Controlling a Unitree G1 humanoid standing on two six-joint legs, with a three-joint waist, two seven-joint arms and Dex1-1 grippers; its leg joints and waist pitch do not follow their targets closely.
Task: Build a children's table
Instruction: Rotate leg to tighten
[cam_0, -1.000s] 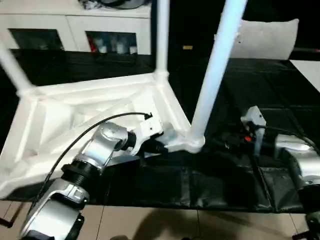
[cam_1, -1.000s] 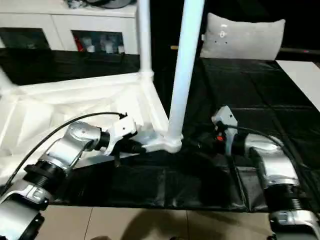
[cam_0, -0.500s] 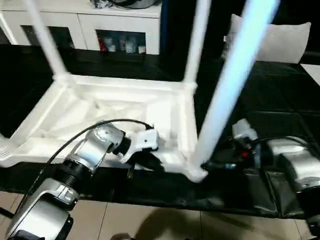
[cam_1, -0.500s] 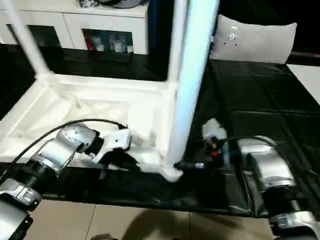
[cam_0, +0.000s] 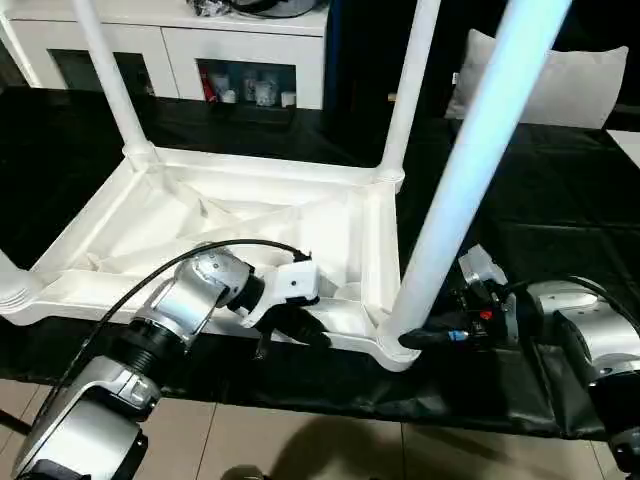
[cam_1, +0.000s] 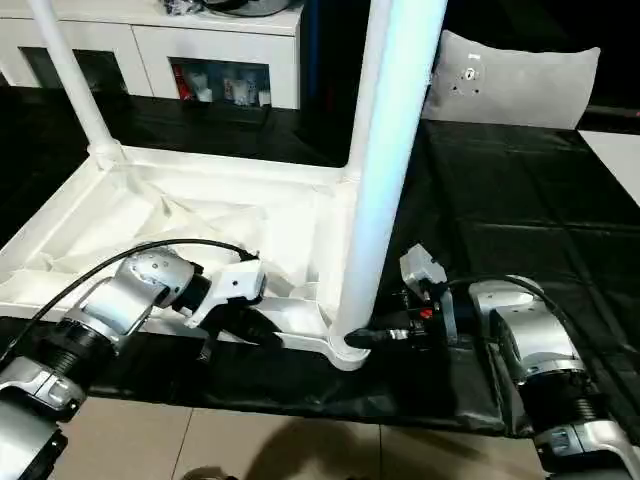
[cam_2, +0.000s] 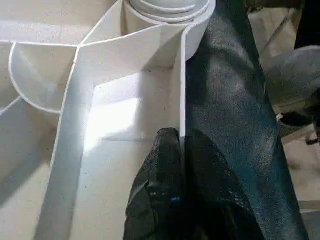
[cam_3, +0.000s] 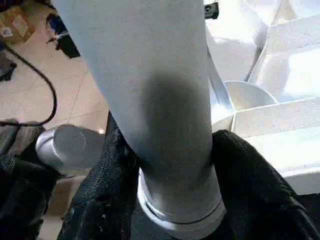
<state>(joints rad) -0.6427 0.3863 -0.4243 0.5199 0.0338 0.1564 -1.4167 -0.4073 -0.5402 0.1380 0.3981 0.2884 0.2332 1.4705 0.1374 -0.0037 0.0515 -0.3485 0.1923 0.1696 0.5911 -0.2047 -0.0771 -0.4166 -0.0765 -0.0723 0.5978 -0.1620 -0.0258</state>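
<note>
Tabletop (cam_0: 240, 215) lies upside down across the middle-left of the frame on a black mat (cam_0: 560, 200), ribbed underside up; we lose its left end at the picture's edge; four legs stand in corner sockets, and three run out past the top of the frame, the near-left one past its left edge, so we cannot see their upper ends; the near leg (cam_0: 470, 180) is closest to us, right of centre. Our left gripper (cam_2: 183, 150) is pinched tight on the tabletop's thin near rim, one finger each side; our right gripper (cam_3: 170, 165) reaches in from the right with fingers (cam_3: 115, 185) flanking the near leg's base above its socket; whether they press it we cannot tell. White cabinet (cam_0: 190, 50) sits upper left.
</note>
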